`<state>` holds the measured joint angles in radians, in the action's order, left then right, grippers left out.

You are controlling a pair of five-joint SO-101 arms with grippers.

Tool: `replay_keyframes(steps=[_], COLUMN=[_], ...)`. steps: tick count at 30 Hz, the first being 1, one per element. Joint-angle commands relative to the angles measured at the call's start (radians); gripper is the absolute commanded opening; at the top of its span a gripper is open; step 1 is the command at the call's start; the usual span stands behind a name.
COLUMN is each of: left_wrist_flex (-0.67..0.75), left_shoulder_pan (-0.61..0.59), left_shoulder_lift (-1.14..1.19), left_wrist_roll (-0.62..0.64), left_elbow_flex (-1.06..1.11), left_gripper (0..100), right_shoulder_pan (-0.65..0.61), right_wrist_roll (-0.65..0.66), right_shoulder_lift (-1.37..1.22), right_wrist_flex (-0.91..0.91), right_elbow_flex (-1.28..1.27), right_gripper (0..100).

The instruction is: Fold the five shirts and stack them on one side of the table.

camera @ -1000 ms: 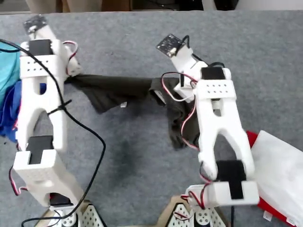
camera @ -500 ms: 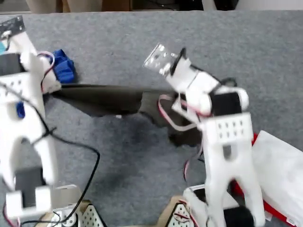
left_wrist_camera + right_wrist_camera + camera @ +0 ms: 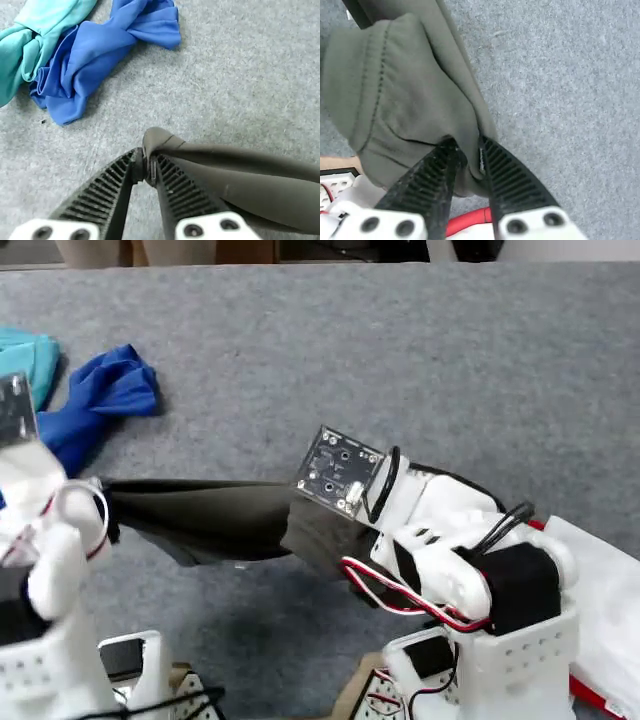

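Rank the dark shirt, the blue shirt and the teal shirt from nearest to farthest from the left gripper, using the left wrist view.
1. Dark shirt: clamped in the left gripper.
2. Blue shirt: crumpled on the table beyond it.
3. Teal shirt: farther, against the blue one.

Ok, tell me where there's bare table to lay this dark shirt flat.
Bare: the wide far stretch of table, beyond the dark shirt and right of the blue shirt. Crowded: teal shirt far left, white cloth near right.
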<state>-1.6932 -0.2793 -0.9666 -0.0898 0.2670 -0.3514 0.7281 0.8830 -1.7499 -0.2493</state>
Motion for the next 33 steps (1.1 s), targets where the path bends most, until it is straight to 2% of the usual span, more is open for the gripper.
replay_keyframes(steps=[1,7,12,18,25,28,30,33], left_wrist_flex=[0.149,0.433,0.588,0.792,1.003,1.022,1.019,1.017], left_shoulder_pan=[-0.008,-0.002,-0.002,0.014,0.058,0.057,0.055,0.035], left_shoulder_lift=[0.001,0.105,0.285,0.487,0.694,0.773,0.823,0.869], left_wrist_roll=[0.020,0.078,0.094,0.189,0.198,0.198,0.206,0.295], left_elbow_flex=[0.117,0.270,0.290,0.290,0.288,0.252,0.218,0.178], left_gripper=[2,2,2,2,2,2,4,16], right_shoulder_pan=[-0.012,-0.012,-0.007,0.051,0.090,0.142,0.173,0.216], right_wrist_roll=[0.011,0.011,-0.002,-0.150,-0.155,-0.144,-0.097,-0.037], right_shoulder_lift=[-0.018,-0.133,-0.259,-0.397,-0.562,-0.633,-0.673,-0.704], right_wrist_flex=[0.100,0.381,0.603,0.950,1.145,1.201,1.211,1.211], right_elbow_flex=[-0.067,-0.265,-0.349,-0.415,-0.414,-0.412,-0.412,-0.410], right_gripper=[0.5,0.5,0.5,0.5,0.8,1.5,6.4,19.4])
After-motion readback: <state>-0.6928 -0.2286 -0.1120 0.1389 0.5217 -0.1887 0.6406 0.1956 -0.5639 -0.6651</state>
